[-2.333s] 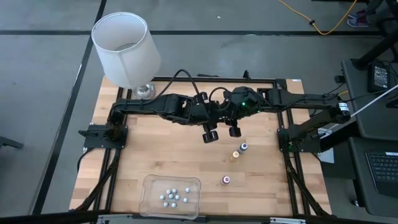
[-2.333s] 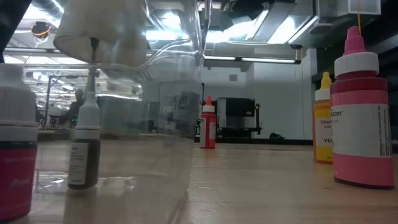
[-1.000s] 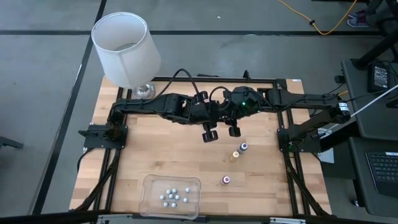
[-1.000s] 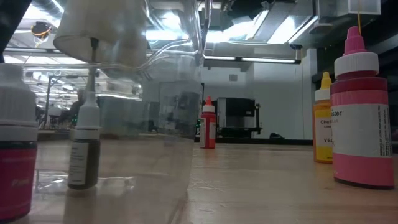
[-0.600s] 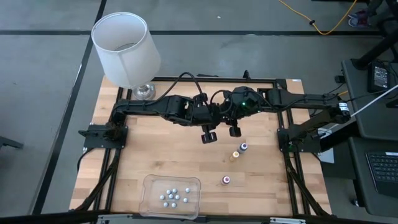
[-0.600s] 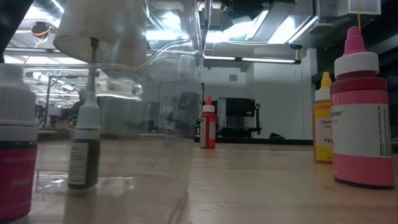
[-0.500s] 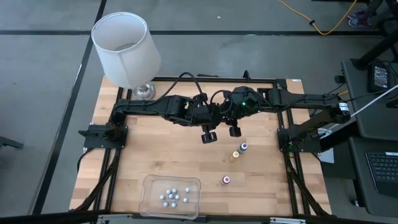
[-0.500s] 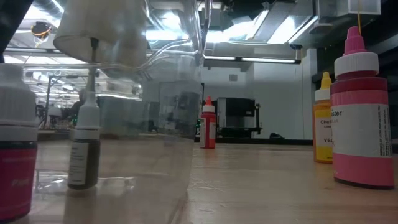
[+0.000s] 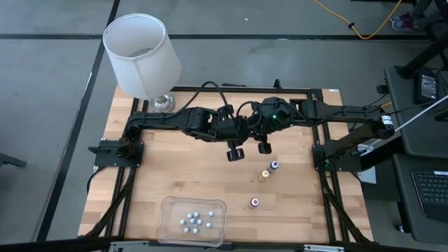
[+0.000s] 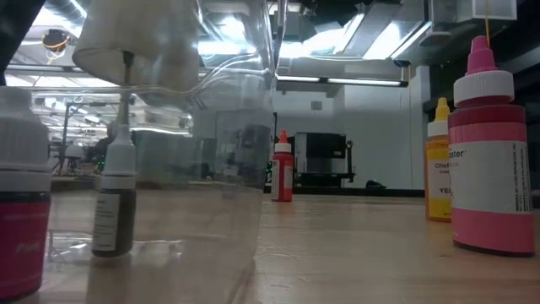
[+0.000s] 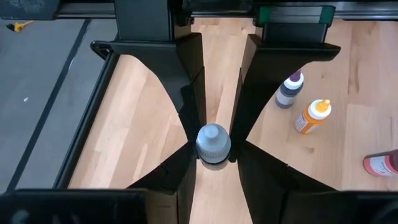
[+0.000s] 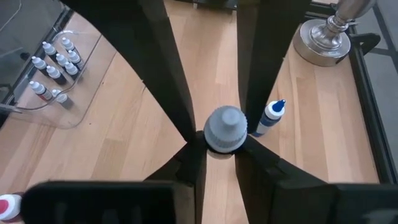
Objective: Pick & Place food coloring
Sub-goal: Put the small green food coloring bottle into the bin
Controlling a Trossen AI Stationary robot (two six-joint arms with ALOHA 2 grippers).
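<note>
My left gripper (image 9: 236, 153) and my right gripper (image 9: 264, 148) hang side by side above the middle of the table, both shut on the same small food coloring bottle. Only the bottle's pale grey cap shows; its body is hidden beneath. Three more bottles stand on the wood right of the grippers: purple (image 9: 274, 165), orange (image 9: 264, 174) and red (image 9: 255, 203). A blue one (image 12: 272, 116) stands beyond my right gripper. Only my right gripper shows in the low view. My left gripper pinches the bottle just under the cap (image 11: 213, 160) between its two fingertips (image 11: 189, 149), slanting down from the table's left. The bottle is lifted clear of the wood, cap up. My right gripper pinches the same bottle just under the cap (image 12: 221, 149) between its two fingertips (image 12: 186, 134), slanting down from the table's right. Both hold it clear of the table, cap up.
A clear tray (image 9: 168, 210) with several small bottles stands at the near edge, left of centre. A lamp with a white shade (image 9: 142, 56) stands at the far left corner, its metal base (image 12: 326, 38) on the wood. Bare wood lies between tray and grippers.
</note>
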